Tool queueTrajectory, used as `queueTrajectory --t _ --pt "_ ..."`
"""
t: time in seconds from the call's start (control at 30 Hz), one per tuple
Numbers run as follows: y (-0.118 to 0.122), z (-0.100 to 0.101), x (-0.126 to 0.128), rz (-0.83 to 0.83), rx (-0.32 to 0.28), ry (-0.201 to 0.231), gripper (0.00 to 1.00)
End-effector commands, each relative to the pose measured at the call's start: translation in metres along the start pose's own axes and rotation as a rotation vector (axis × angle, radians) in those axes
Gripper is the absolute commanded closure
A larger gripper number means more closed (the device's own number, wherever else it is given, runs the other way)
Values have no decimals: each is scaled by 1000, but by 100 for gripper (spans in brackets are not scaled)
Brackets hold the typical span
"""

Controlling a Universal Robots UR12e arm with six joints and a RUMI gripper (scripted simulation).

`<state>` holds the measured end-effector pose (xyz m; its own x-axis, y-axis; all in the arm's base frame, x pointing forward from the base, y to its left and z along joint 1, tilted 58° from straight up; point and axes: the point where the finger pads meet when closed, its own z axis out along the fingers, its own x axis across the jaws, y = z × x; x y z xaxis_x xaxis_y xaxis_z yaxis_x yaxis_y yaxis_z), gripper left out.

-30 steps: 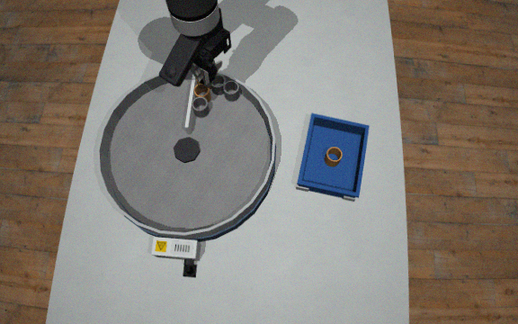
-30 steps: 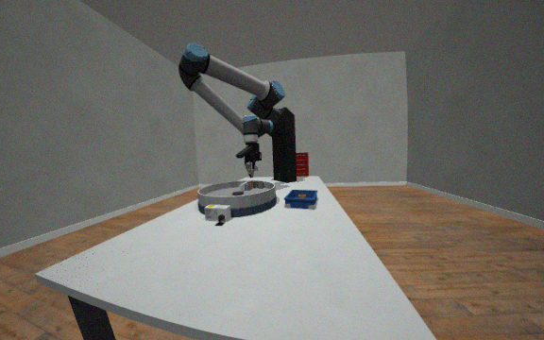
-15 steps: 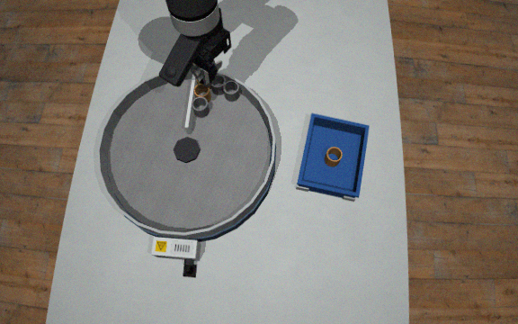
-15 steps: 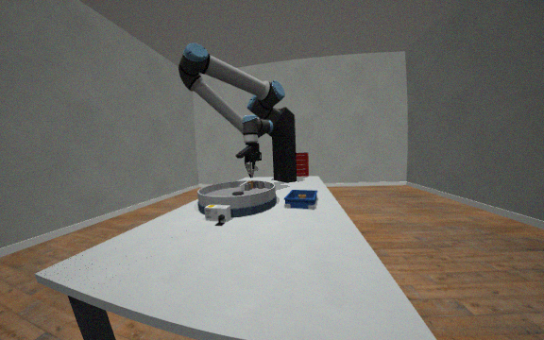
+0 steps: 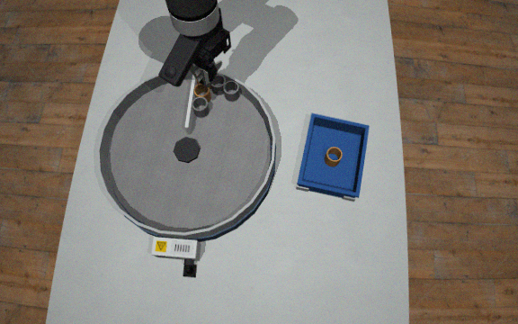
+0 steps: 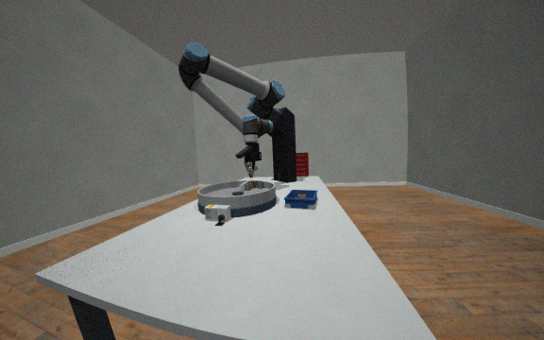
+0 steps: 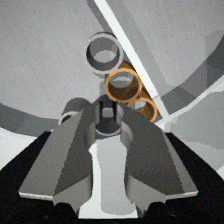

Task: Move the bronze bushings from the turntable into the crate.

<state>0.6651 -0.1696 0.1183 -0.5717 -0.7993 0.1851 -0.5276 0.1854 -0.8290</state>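
My gripper [image 5: 206,81] [image 6: 251,176] [image 7: 107,102] is shut and empty, just above the bushings at the turntable's far edge. A bronze bushing [image 5: 208,94] [image 7: 120,93] stands beside the white bar. A second bronze bushing [image 7: 148,115] touches or nearly touches it, nearer the rim in the wrist view; the gripper hides it in the top view. A steel bushing [image 5: 200,112] [image 7: 102,43] stands on their inner side. Two more steel bushings stand near the rim, one partly under the fingertips. The turntable [image 5: 151,180] [image 6: 239,204] holds them. A bronze bushing [image 5: 332,163] is in the blue crate [image 5: 306,153] [image 6: 300,204].
The white bar [image 5: 189,110] [image 7: 131,55] runs inward from the turntable's far rim, close beside the bronze bushings. A raised wall surrounds the turntable, with a dark hub [image 5: 187,149] at its centre. A white control box [image 5: 168,253] [image 6: 212,214] sits at its near side.
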Motion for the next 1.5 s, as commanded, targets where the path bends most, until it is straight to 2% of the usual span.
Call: queueTrajectory --t 0.0,1.17,1.37,1.47 --pt "-1 -1 1 0 1 0 95" --pt "-1 0 1 0 0 0 95" --pt "-2 22 1 1 2 1 95" --pt "-2 24 1 1 2 1 95"
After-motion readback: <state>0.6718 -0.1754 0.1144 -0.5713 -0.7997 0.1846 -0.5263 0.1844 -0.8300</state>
